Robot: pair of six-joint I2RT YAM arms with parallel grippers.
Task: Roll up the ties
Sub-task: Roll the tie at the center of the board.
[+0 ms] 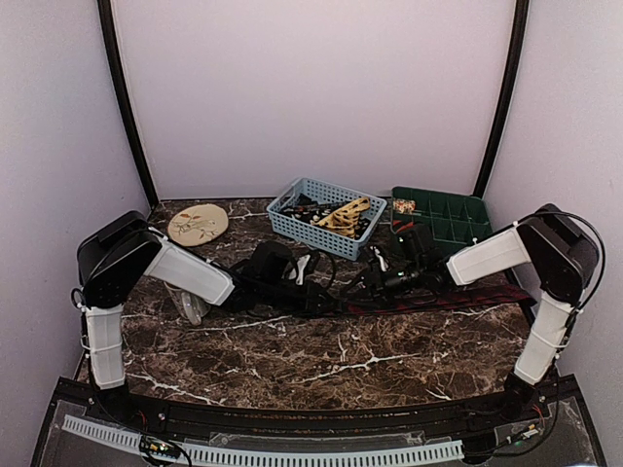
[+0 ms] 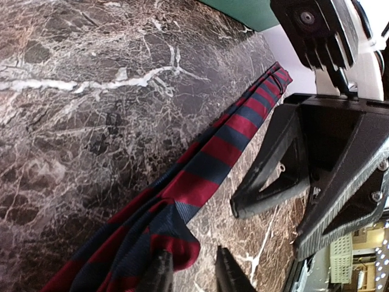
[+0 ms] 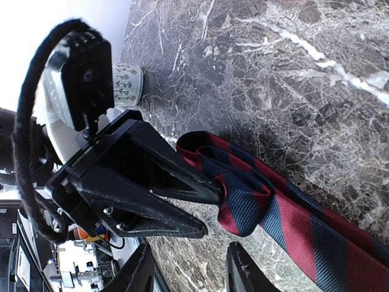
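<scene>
- Striped tie [image 2: 209, 167], red and navy, lies on the dark marble counter [image 1: 321, 360] between the two arms. From the counter's middle it runs out toward the right side, passing under the right arm.
- Its end nearest the middle is folded back on itself into a small loose loop, while the rest lies flat and straight.
- Left tool [image 2: 194, 275] sits low at that folded end with its fingers apart. The fold rests against one finger [image 2: 159, 277] and the other stands clear, so the cloth is not pinched.
- Right tool [image 3: 191, 271] faces the left one from just across the fold. Its fingers are also apart and nothing is between them.
- More ties [image 1: 341, 216], tan-gold and dark, are heaped in a blue basket [image 1: 292, 226] at the back of the counter.
- A green tray [image 1: 458, 229] with compartments stands just to the right of the basket. A small patterned item sits in its back-left compartment, too small to identify.
- A round tan disc [image 1: 198, 224] lies flat at the back left, well apart from the striped tie.
- A pale patterned roll [image 3: 127, 85] sits on the counter beside the left arm; I cannot tell what it is.
</scene>
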